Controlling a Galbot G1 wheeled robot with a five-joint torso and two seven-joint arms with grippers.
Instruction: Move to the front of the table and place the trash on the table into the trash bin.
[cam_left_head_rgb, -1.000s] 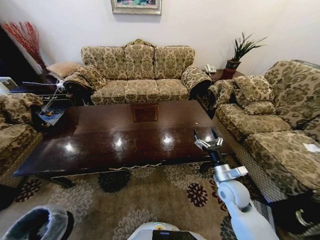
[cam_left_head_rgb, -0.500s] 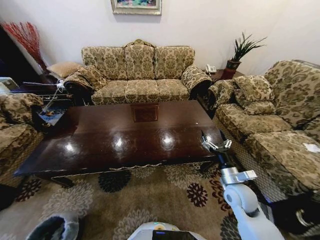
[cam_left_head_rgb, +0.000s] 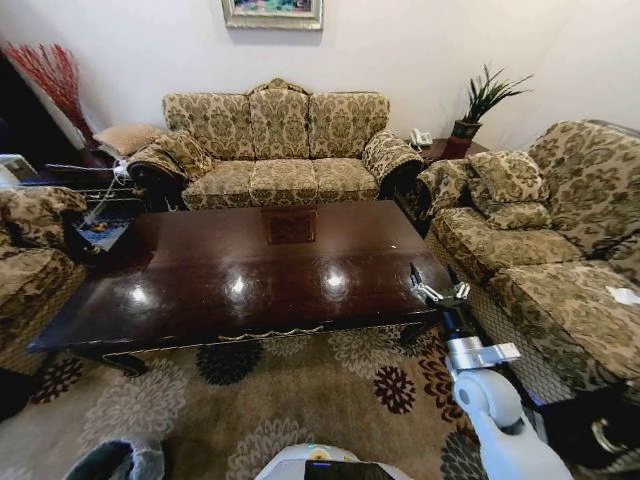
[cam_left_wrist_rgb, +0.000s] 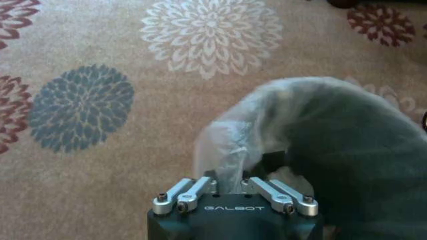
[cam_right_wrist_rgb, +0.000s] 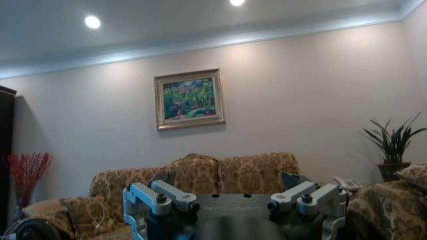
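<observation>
Your right arm (cam_left_head_rgb: 500, 420): glossy white shell, black wrist. Grippers: silver linkage w/ screws, black body marked GALBOT (cam_left_wrist_rgb: 233, 208).

Light: ceiling spots (cam_right_wrist_rgb: 93, 22) shining down, room evenly bright | Glare: white patches glinting on glossy coffee table (cam_left_head_rgb: 236, 284) | Head view bowing at edges | Bin liner (cam_left_wrist_rgb: 320, 150) blurring close to left wrist lens.

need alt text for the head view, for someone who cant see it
A bare, glossy dark wood coffee table fills the middle of a living room, ringed by floral sofas on a flowered rug. The right gripper, open, is raised by the table's right end, and the bag-lined trash bin sits at the lower left edge.
</observation>
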